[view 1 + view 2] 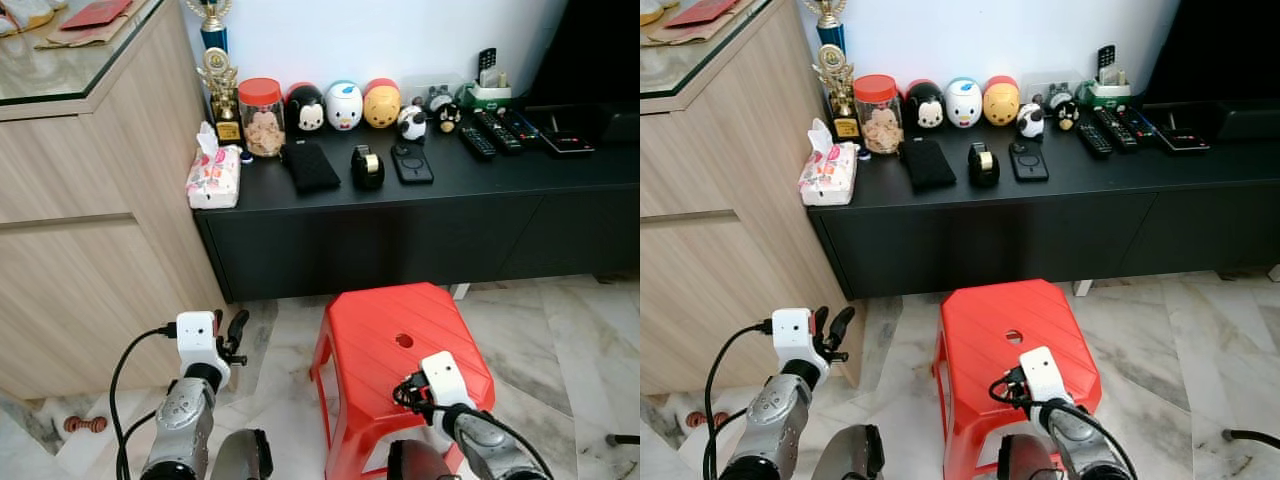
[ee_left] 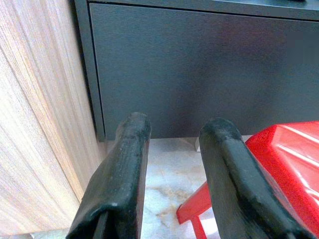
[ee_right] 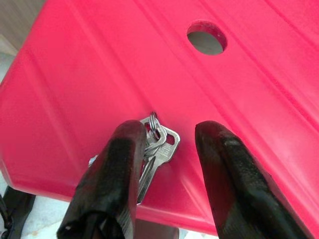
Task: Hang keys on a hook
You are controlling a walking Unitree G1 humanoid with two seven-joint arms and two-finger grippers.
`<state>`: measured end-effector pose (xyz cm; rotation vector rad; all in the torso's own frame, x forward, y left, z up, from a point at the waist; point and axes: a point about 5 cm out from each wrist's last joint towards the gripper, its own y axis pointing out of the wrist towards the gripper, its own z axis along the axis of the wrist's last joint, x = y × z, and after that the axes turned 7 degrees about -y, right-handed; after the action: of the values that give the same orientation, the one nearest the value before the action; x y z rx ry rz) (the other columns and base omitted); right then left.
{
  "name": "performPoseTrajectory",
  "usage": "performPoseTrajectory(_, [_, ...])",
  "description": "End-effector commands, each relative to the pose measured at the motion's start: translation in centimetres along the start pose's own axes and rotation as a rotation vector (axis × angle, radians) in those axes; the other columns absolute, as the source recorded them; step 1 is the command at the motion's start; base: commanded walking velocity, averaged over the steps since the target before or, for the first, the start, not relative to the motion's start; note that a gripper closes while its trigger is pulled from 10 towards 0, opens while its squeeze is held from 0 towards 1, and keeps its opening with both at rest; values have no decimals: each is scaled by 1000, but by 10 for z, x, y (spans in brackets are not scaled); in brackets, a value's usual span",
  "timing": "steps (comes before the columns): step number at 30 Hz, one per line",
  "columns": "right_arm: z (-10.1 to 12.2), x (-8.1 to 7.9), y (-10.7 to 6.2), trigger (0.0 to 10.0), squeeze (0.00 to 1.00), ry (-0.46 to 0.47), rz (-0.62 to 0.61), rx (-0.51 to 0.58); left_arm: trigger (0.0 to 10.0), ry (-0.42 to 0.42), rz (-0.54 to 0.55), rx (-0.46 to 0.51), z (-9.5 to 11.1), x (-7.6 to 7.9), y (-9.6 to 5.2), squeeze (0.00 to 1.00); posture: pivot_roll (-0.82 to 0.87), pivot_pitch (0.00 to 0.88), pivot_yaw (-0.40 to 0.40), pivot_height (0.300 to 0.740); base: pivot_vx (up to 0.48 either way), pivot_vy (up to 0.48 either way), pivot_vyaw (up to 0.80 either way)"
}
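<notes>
1. Nearest the camera, the right gripper hangs low over the red stool, fingers spread apart and gripping nothing.
2. Keys lie flat on the stool top near its front edge, short of the centre hole. One finger covers part of the bunch; the other stands clear beside it.
3. To grasp well, I judge the gripper should shift so the key ring sits between both fingers, then press down and close, since flat keys on smooth plastic may slide.
4. Left gripper is released too, held off the floor between the wooden cabinet and the stool, facing the black console.
5. No hook can be made out.
6. Room is tight: cabinet to the left, console ahead, stool edge just behind the keys.
</notes>
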<state>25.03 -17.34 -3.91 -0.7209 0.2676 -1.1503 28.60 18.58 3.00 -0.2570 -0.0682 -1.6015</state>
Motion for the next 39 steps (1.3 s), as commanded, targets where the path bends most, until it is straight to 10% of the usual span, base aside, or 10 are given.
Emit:
performPoseTrajectory(1, [4, 0, 2, 10000, 0, 4, 7, 1, 10000, 4, 3, -2, -1, -1, -1, 0, -97, 48, -1, 610, 0, 0, 0])
performPoseTrajectory(9, [13, -2, 5, 10000, 0, -3, 15, 14, 10000, 8, 0, 1, 0, 0, -1, 0, -94, 52, 0, 610, 0, 0, 0])
performPoseTrajectory(11, [14, -2, 5, 8000, 0, -3, 12, 14, 10000, 8, 1, 1, 0, 0, -1, 0, -93, 53, 0, 610, 0, 0, 0])
performPoseTrajectory(12, [14, -1, 6, 1765, 0, -3, 9, 13, 10000, 8, 1, 1, -1, 0, -1, 0, -92, 53, 0, 610, 0, 0, 0])
performPoseTrajectory(14, [15, -1, 6, 196, 0, -3, 8, 12, 10000, 8, 1, 1, -1, 0, -1, 0, -91, 55, 0, 610, 0, 0, 0])
performPoseTrajectory(18, [14, -1, 6, 2510, 0, -4, 8, 6, 10000, 7, 0, 1, -1, 1, -1, 0, -90, 58, -1, 610, 0, 0, 0])
performPoseTrajectory(19, [14, -1, 6, 8941, 0, -4, 7, 2, 10000, 8, -1, 1, -1, 1, -1, 0, -89, 60, -1, 610, 0, 0, 0])
performPoseTrajectory(21, [13, -2, 6, 10000, 0, -3, 5, -3, 10000, 8, -1, 1, -2, 1, -2, 0, -88, 62, -1, 610, 0, 0, 0])
performPoseTrajectory(37, [12, -3, 6, 10000, 0, -2, 14, -10, 10000, 10, 5, -1, -4, 0, -7, 0, -80, 85, -5, 610, 0, 0, 0])
performPoseTrajectory(39, [14, -3, 6, 2706, 0, 0, 15, -1, 10000, 10, 5, -2, -4, 0, -7, 0, -80, 86, -5, 610, 0, 0, 0])
